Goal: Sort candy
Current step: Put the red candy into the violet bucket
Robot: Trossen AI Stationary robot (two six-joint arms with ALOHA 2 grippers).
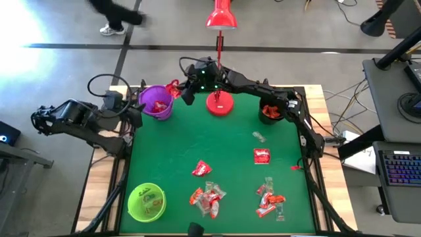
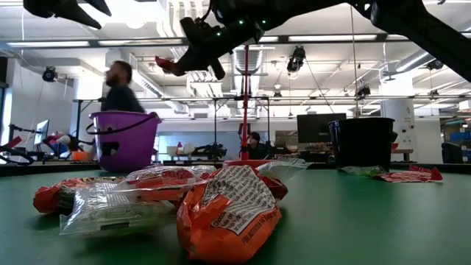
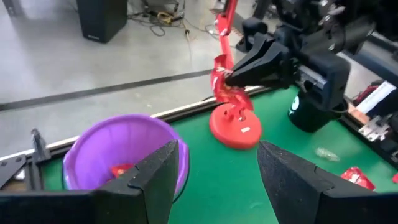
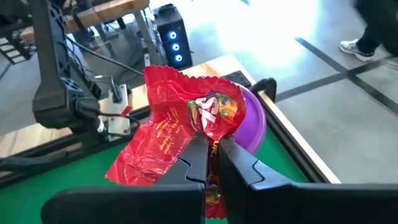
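My right gripper [image 4: 213, 155] reaches over the table's far left part and is shut on a red candy packet [image 4: 186, 127]. In the high view the packet [image 1: 173, 87] hangs beside the rim of the purple cup [image 1: 156, 102], which holds red candy. In the low view the packet [image 2: 168, 66] is well above that cup [image 2: 125, 140]. My left gripper [image 3: 217, 180] waits open at the table's left edge, just short of the purple cup [image 3: 118, 165]. More wrapped candy lies on the mat in loose groups [image 1: 207, 196] [image 1: 270, 199], with single pieces farther off [image 1: 262, 155]. My right gripper pinches the red packet between its two fingertips [image 4: 198, 158], on the crumpled wrapper near its middle [image 4: 208, 127]. The fingers slant down toward the table's left side. The packet is lifted clear and spreads out past the fingertips, crinkled and slack.
A red lamp base [image 1: 219, 103] with its upright stem stands at the far middle, close behind my right arm. A black cup [image 1: 271, 110] with orange-red candy stands far right, and a green cup [image 1: 146, 201] near left. Bare green mat [image 1: 197, 138] fills the middle.
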